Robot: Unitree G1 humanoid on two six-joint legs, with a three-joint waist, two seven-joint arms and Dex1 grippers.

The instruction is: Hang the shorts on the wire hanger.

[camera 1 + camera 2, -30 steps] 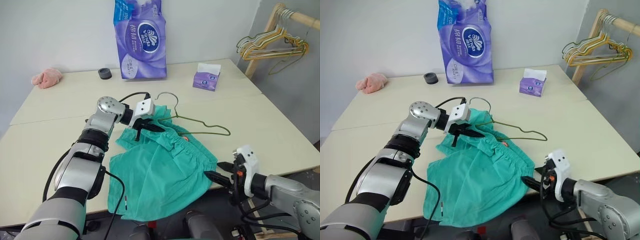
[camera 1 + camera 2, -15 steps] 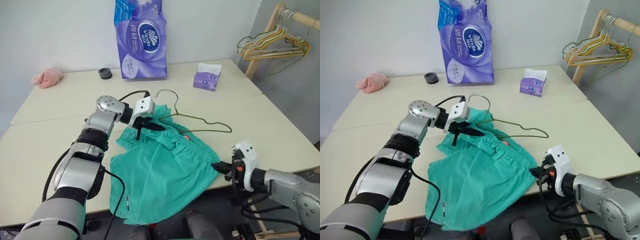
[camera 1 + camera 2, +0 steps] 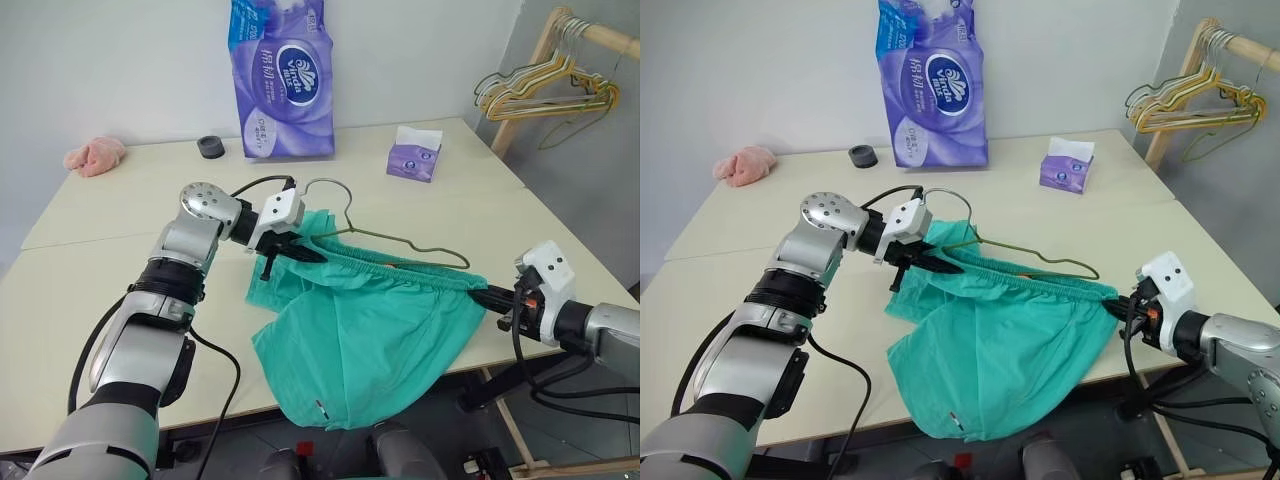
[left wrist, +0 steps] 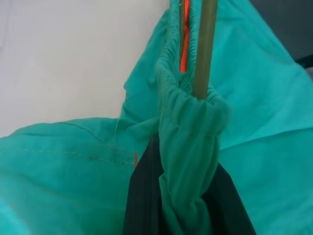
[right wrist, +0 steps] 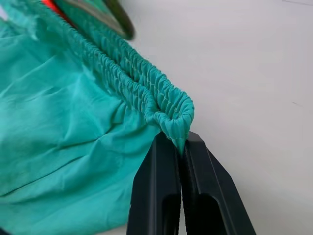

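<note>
My left gripper (image 3: 297, 250) clamps the teal-green thin fabric shorts (image 3: 370, 330) and the thin olive-green wire hanger (image 3: 400, 243) together above the pale bench (image 3: 120, 200); my right gripper (image 3: 495, 297) pinches the waistband's far end. I should keep it taut and level.

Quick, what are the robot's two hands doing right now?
Left gripper: shut on the teal-green thin fabric shorts and thin olive-green wire hanger.
Right gripper: shut on the shorts' waistband.
</note>
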